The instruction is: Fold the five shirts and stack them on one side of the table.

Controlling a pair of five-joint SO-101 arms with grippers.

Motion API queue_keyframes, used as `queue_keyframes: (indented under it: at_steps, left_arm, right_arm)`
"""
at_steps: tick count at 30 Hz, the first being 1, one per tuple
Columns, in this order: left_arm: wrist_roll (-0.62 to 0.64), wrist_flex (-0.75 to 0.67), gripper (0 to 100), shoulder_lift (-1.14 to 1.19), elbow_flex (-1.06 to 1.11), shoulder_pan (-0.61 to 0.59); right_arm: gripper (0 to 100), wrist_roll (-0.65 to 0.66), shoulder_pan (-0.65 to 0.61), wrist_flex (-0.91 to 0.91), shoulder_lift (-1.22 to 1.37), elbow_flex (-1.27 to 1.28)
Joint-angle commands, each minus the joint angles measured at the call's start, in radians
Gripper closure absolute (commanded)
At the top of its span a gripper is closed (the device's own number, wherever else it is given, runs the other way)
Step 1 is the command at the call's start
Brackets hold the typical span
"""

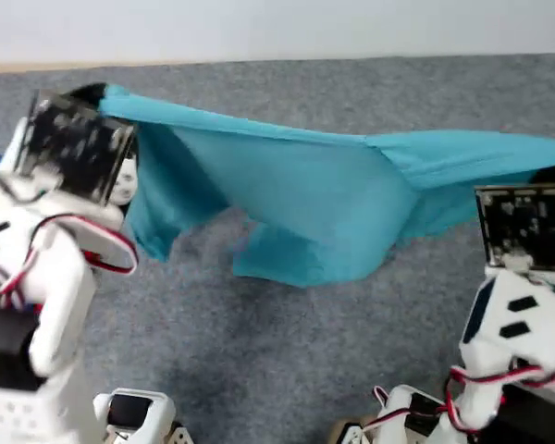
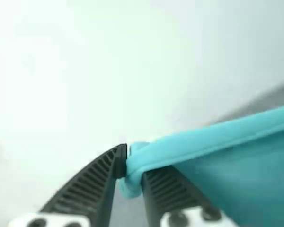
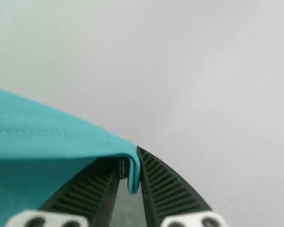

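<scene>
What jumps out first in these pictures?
A teal shirt hangs stretched above the grey table, sagging in the middle. The left fingers pinch one end of it and the right fingers the other, both shut on its edge.

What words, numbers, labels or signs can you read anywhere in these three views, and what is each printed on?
None can be read. The teal fabric shirt is plain, the grey fabric table cover is unmarked, and any marks on the black circuit boards on the arms are too blurred to read.
</scene>
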Motion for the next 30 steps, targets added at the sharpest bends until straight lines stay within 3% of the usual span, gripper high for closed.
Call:
queue_keyframes:
  at_steps: [1, 11, 20, 30]
  left_arm:
    - [0.006, -0.091, 100, -0.069, -0.036, -0.006]
    - [-0.19, -0.071, 100, -0.204, -0.033, -0.026]
    - [-0.193, -0.077, 100, -0.239, -0.076, -0.164]
    - [-0.199, -0.089, 100, -0.404, -0.082, -0.172]
  right_arm:
    - [98.9, -0.011, 0.024, -0.03, 0.015, -0.095]
    - [98.9, 0.072, 0.067, -0.03, 0.013, -0.284]
    - [98.9, 0.095, 0.068, -0.031, 0.005, -0.433]
    - [98.9, 0.094, 0.154, -0.021, 0.004, -0.588]
